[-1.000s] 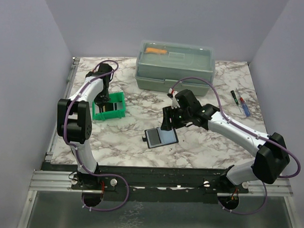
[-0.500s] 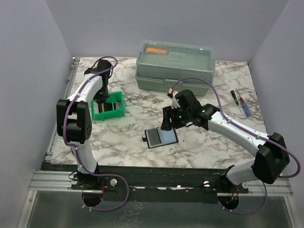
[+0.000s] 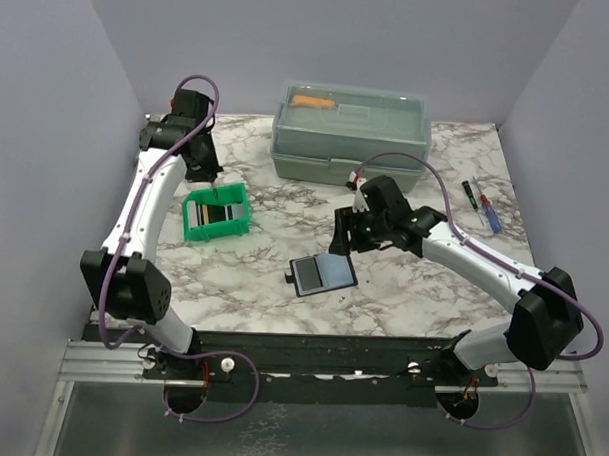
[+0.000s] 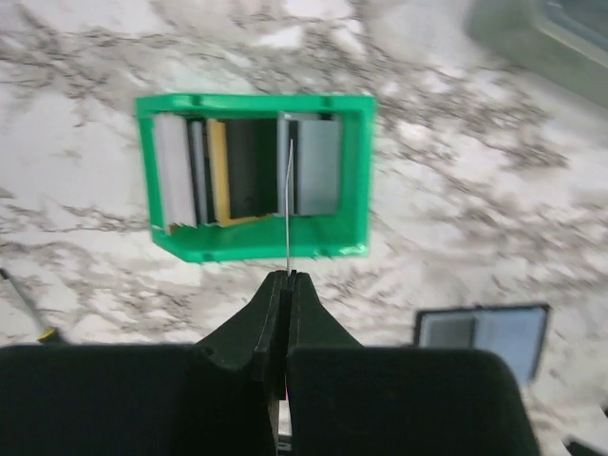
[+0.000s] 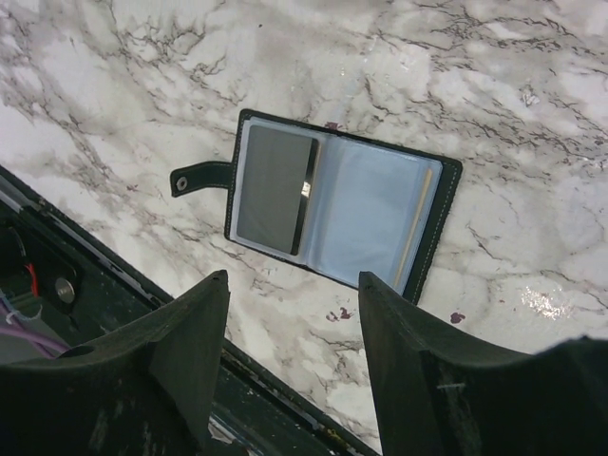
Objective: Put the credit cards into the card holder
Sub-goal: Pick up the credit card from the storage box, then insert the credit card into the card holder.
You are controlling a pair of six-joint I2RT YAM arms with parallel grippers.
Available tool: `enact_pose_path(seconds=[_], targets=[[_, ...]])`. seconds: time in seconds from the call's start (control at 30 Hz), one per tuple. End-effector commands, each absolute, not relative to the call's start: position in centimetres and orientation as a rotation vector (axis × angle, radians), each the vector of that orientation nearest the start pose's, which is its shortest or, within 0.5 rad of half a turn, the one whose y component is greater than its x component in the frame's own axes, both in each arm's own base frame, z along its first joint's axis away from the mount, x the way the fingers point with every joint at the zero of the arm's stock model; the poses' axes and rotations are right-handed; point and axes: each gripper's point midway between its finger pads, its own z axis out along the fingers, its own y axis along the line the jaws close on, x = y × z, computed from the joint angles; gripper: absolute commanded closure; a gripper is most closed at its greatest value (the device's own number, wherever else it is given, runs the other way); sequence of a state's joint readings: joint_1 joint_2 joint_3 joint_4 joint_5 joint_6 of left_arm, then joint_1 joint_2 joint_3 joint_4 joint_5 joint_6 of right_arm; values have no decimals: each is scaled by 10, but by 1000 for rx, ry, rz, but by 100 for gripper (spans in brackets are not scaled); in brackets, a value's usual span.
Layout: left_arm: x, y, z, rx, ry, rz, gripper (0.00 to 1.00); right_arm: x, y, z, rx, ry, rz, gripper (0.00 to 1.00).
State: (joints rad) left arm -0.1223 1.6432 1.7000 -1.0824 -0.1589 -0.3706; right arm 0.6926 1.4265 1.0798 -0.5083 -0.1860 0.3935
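My left gripper (image 3: 210,177) is shut on one thin credit card (image 4: 285,190), seen edge-on, and holds it above the small green bin (image 3: 217,212). In the left wrist view the fingertips (image 4: 277,285) pinch the card's near edge. Several more grey-silver and yellowish cards (image 4: 218,169) stand in the bin (image 4: 256,249). The black card holder (image 3: 323,276) lies open on the marble table. A grey card (image 5: 275,190) sits in its left pocket and the right pocket (image 5: 366,214) looks empty. My right gripper (image 3: 340,239) is open and empty, just above and behind the holder (image 5: 439,233).
A big grey-green lidded toolbox (image 3: 350,133) stands at the back centre with an orange-handled tool inside. Two small screwdrivers (image 3: 482,206) lie at the right side of the table. The table's front edge and black rail (image 5: 57,285) are just past the holder.
My left arm has risen and swung back, drawing a card up out of the green bin. My right gripper has shifted slightly right and stays open over the holder.
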Motion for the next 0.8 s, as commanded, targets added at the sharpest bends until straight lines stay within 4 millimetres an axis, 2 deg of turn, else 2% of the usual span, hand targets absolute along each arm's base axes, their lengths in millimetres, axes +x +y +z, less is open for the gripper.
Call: enact_pose_path(seconds=[0.0, 0.07, 0.13, 0.23, 0.27, 0.3, 0.33, 0.43, 0.6, 0.67, 0.77], targets=[[343, -108, 253, -219, 2518, -489, 100, 247, 263, 132, -431, 2499, 816, 39], [322, -159, 254, -96, 2487, -758, 100, 246, 259, 126, -400, 2505, 926, 40], [297, -208, 248, 42, 2447, -955, 100, 242, 261, 122, -389, 2495, 1060, 40], [269, -254, 223, 81, 2426, -1109, 100, 238, 268, 115, -396, 2496, 1176, 44], [267, -267, 218, 74, 2386, -1175, 100, 239, 271, 113, -403, 2484, 1211, 45], [257, -274, 202, 43, 2418, -1214, 100, 240, 273, 112, -399, 2476, 1246, 48], [256, -282, 196, 30, 2397, -1255, 100, 242, 273, 108, -377, 2473, 1271, 51], [245, -288, 167, -15, 2434, -1272, 100, 248, 271, 98, -333, 2477, 1337, 65], [230, -294, 143, 11, 2464, -1357, 100, 255, 277, 77, -331, 2492, 1381, 72], [227, -294, 129, 10, 2492, -1354, 100, 259, 275, 68, -305, 2504, 1375, 77], [226, -295, 113, 10, 2523, -1360, 100, 263, 270, 56, -256, 2515, 1381, 79]])
